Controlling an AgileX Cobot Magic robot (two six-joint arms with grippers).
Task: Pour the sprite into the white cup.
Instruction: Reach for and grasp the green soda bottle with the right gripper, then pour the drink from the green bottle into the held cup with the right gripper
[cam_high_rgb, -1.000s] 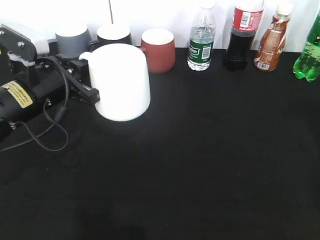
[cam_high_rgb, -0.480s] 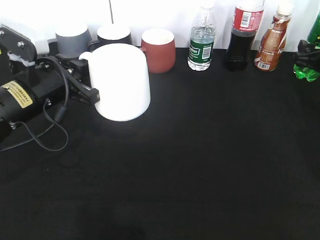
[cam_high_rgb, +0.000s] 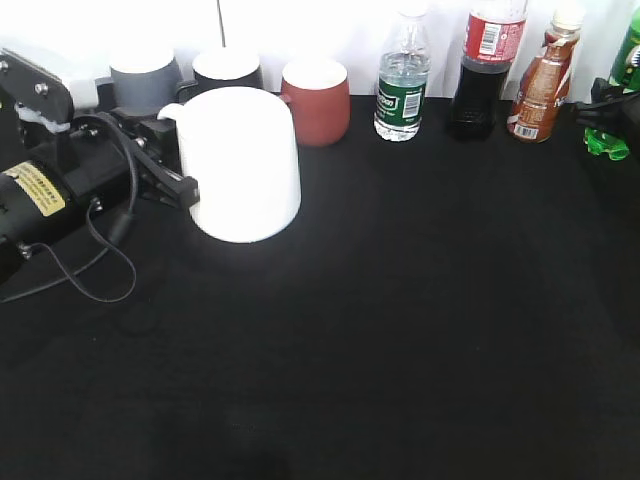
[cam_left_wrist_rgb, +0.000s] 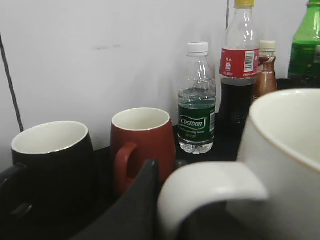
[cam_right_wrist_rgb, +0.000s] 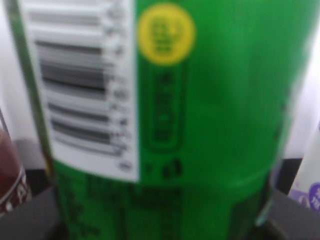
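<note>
Black tabletop (cam_high_rgb: 420, 300), left tool (cam_high_rgb: 165, 160) clamping white cup (cam_high_rgb: 245, 165) handle, right tool's (cam_high_rgb: 605, 105) opening around sprite (cam_right_wrist_rgb: 165, 120) unclear

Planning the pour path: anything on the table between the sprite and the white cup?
Nothing visible. The sprite stands at the far right edge by the right gripper; the white cup sits at the left by the left gripper. The black tabletop between them is bare; the other bottles and mugs line the back wall.
</note>
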